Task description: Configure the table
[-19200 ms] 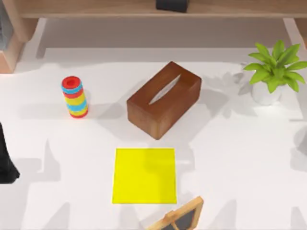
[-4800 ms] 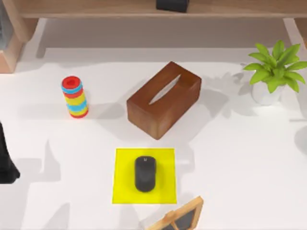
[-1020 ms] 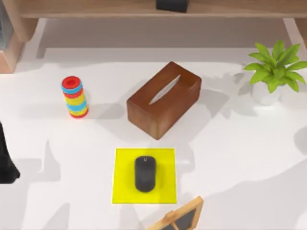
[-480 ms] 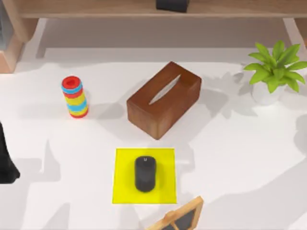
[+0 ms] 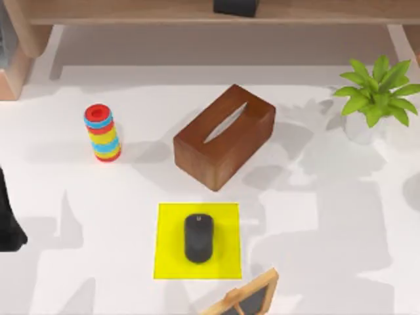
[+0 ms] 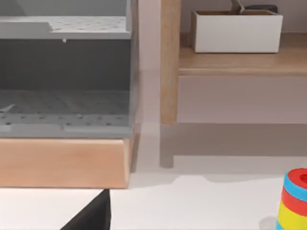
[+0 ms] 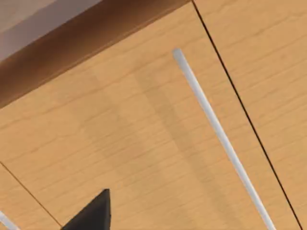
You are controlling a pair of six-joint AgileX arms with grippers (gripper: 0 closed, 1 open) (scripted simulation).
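Note:
The white table [image 5: 341, 216] spreads across the top view. On it lies a yellow square mat [image 5: 172, 259] near the front, with a black mouse [image 5: 198, 237] resting at its middle. My left arm [image 5: 8, 223] stays parked at the table's left edge, and a dark part of my left gripper [image 6: 93, 216] pokes into the left wrist view. A dark part of my right gripper [image 7: 91, 214] shows in front of a light wooden panel [image 7: 120, 134] with a silver bar handle [image 7: 216, 129].
A brown wooden tissue box [image 5: 224, 136] sits behind the mat. A striped ring stack [image 5: 102, 132] stands at the left, a potted plant [image 5: 374, 95] at the back right, a small framed blackboard [image 5: 246, 296] at the front edge. A wooden shelf [image 5: 131, 10] runs along the back.
The mat was bare in the oldest frame and carries the mouse since. Over the last second the arm shadows on the table's right half have shifted and spread. The objects stay put.

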